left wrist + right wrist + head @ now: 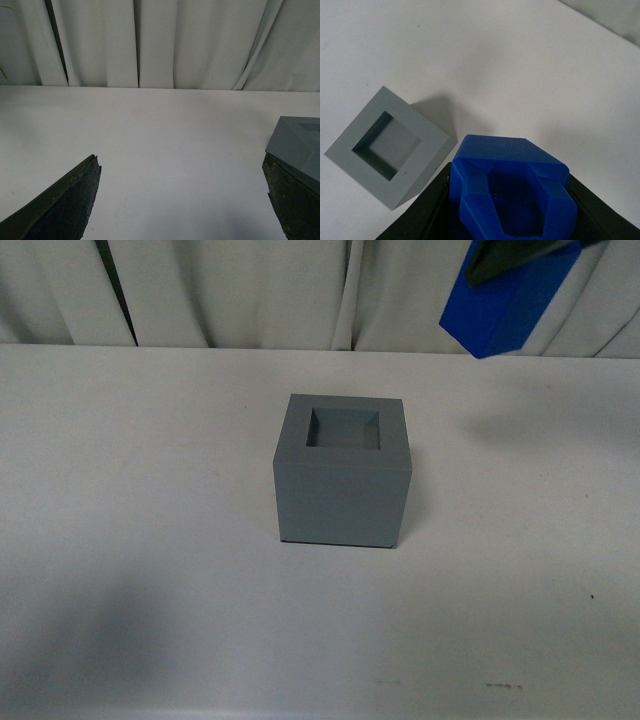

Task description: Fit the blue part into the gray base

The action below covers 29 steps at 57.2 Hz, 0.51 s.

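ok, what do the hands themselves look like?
Left hand: two wedge-shaped fingers, near black, with a rough, worn inner face and a dull greenish outer edge. Right hand: flat, plain matte black fingers. No cables, markings or arm links in view.

We see the blue part (512, 312) cut off by the front view's top edge, gray base (299, 144) clipped in left wrist view.
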{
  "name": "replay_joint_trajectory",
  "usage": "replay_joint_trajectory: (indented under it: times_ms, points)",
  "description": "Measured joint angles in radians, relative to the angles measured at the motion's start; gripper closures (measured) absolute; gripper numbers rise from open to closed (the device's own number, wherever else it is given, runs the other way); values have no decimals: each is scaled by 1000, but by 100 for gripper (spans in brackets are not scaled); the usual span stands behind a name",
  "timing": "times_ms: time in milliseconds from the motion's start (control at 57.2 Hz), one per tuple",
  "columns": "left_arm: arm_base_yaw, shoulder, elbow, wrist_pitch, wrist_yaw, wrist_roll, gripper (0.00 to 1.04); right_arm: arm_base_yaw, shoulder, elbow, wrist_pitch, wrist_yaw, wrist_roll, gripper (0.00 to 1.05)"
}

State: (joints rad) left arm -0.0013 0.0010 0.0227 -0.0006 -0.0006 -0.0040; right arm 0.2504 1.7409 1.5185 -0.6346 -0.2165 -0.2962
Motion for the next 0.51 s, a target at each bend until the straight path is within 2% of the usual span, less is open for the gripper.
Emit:
replay_joint_trajectory:
  times_ms: [210,507]
  points:
    - [0,0,0,0,0,0,6,37,37,119,-110,-135,-179,57]
    - [0,0,0,0,0,0,6,60,141,235,-261,-196,-406,57]
